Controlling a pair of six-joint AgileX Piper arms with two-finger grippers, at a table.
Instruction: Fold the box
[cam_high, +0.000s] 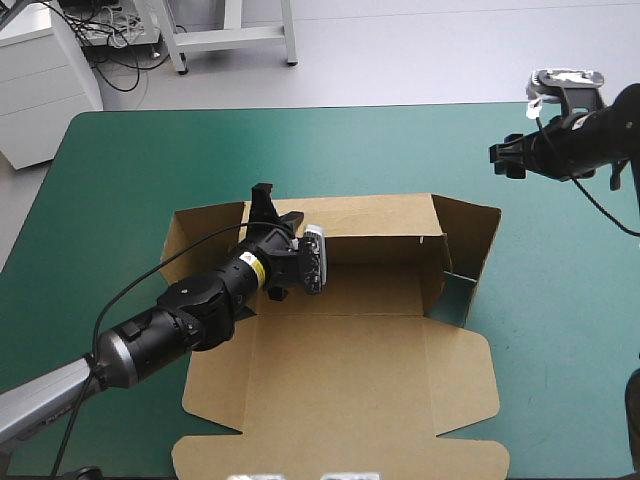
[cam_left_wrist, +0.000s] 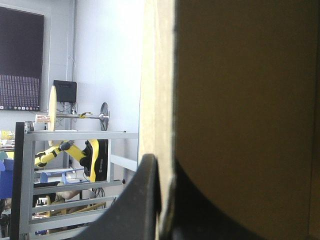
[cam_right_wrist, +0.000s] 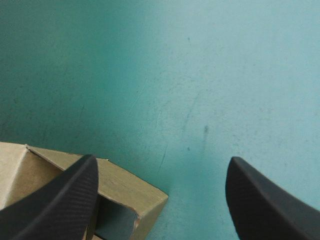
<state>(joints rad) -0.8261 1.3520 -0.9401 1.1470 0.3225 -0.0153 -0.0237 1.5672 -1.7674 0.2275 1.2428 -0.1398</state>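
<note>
One sheet only carries all the risk here: the box, brown, lies in the middle of the table, and its lid is flat toward 6 o'clock with nothing pressing it down, so I judge that a strong pull could drag the whole sheet over the teal-green cover instead of bending a crease. Farther in, at about 10 o'clock of the box floor, the left gripper has its black fingers almost closed on the top edge of the raised back wall, the board pinched between them. If this pinch twists or pulls too far, the thin wall may buckle away from its crease or slip out, and if released it may fall back. At 3 o'clock the side wall stands, but a gap at its near corner shows the cover, so I think this corner is not tucked yet and could open outward. At 9 o'clock the side panel seems to lean outward; how far it is raised I cannot tell. Farthest, near 2 o'clock of the table, the right gripper hovers with fingers wide apart, holding nothing and not touching the box, so it gives no support. As a container the box is a half-made open tray, and nothing lies in it.
</note>
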